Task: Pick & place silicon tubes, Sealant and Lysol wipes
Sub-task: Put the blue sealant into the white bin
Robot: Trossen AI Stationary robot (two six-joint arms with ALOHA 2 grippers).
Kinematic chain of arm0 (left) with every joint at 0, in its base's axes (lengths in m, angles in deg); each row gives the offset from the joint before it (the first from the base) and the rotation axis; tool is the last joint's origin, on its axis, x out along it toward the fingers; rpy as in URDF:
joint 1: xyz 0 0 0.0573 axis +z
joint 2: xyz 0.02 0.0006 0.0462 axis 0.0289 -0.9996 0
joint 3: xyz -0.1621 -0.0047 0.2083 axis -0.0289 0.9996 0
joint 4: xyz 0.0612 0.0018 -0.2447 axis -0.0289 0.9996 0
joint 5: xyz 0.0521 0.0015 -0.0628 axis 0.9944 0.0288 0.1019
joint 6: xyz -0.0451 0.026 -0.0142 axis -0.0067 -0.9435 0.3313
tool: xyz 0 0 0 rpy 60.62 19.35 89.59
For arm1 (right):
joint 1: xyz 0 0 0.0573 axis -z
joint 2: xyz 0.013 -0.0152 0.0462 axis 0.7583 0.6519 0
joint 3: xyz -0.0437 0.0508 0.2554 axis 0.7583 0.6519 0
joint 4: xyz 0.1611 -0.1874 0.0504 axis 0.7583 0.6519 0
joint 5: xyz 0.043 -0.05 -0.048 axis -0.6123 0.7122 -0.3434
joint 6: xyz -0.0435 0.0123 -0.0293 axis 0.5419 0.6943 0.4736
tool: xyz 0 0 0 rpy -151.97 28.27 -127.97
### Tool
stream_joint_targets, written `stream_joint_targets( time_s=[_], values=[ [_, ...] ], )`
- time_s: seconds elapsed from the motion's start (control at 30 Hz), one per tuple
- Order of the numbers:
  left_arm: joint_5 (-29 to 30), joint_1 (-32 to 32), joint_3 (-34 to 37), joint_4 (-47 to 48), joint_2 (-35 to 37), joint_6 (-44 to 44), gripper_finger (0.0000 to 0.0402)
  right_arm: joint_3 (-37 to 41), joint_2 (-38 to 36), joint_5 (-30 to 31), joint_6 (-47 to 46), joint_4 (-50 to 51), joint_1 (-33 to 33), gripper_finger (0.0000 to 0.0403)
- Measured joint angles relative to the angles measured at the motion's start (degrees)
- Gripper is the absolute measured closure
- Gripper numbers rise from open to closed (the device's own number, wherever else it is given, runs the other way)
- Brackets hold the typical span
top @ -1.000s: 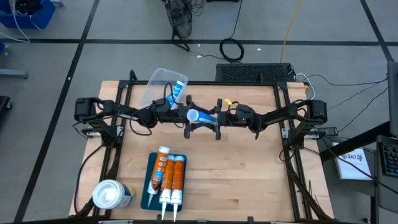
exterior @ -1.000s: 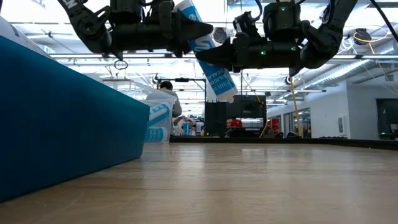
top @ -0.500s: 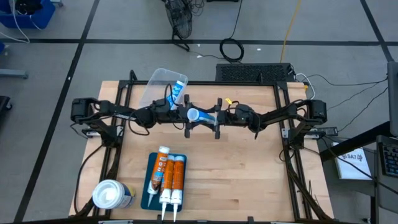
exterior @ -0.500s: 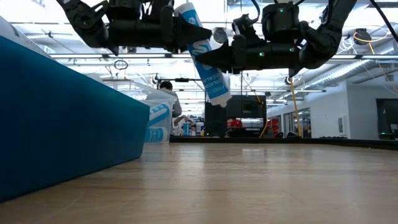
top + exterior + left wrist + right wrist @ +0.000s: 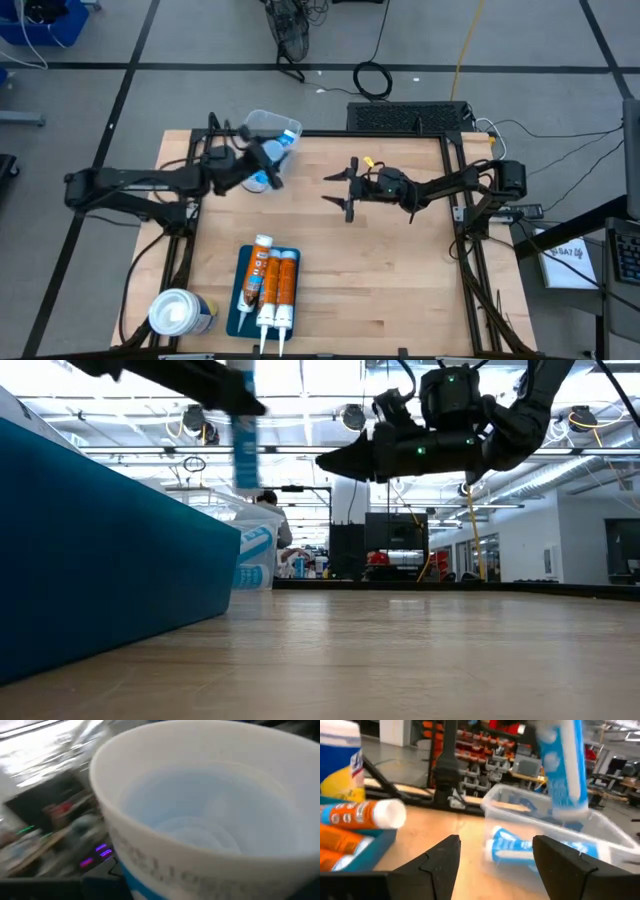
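Reach on the left side is long and high: the left arm stretches from its base across the table's far-left part, its left gripper (image 5: 262, 163) closed on a blue-and-white sealant tube (image 5: 271, 160) held upright just at the near edge of the clear plastic bin (image 5: 262, 123). In the low view that tube (image 5: 243, 435) hangs vertical, well above the tabletop, and the left wrist view is filled by its white open end (image 5: 200, 820). A second blue-and-white tube (image 5: 520, 851) already lies inside the bin. Near the front-left corner stands the Lysol wipes canister (image 5: 180, 313), white lid up, close to the table's edge; just beside it a blue tray (image 5: 236, 310) carries three orange silicone tubes (image 5: 272, 290) lying side by side, nozzles toward the front edge. Bare wood runs from the tray to the right frame rail — the widest free stretch on the table (image 5: 400, 290). Right of centre, the right arm extends inward from its base, its right gripper (image 5: 340, 188) hovering high with fingers spread wide and nothing between them — well apart from the left gripper.
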Motion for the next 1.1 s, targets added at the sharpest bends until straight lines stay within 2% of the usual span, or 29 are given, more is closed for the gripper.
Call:
stream_joint_targets(
  time_s=[0.17, 0.3, 0.43, 0.63, 0.83, 1.1],
  values=[
    [12.1, 0.3, -0.1, 3.9, 6.1, -0.1, 0.0193, 0.0, 0.1, -0.3, 0.2, 0.2, 0.1, 0.0177],
    [17.5, 1.1, 0.0, 9.3, 6.8, 6.6, 0.0193, 0.0, 0.1, 0.0, 0.2, 0.5, 0.1, 0.0177],
    [19.1, 2.9, 0.0, 15.2, 5.9, 15.6, 0.0193, 0.0, 0.1, -0.1, 1.1, 0.4, 0.1, 0.0177],
    [17.0, 5.5, -0.1, 23.8, 3.2, 27.5, 0.0193, 0.0, 0.1, 0.0, 1.1, 0.4, 0.1, 0.0177],
    [3.2, 8.8, -0.1, 29.3, 2.2, 36.7, 0.0193, 0.0, 0.1, 0.1, 1.1, 0.4, 0.1, 0.0181],
    [1.4, 10.7, -0.1, 34.4, 2.3, 40.3, 0.0193, 0.0, 0.1, 0.1, 1.1, 0.4, 0.1, 0.0183]
  ],
)
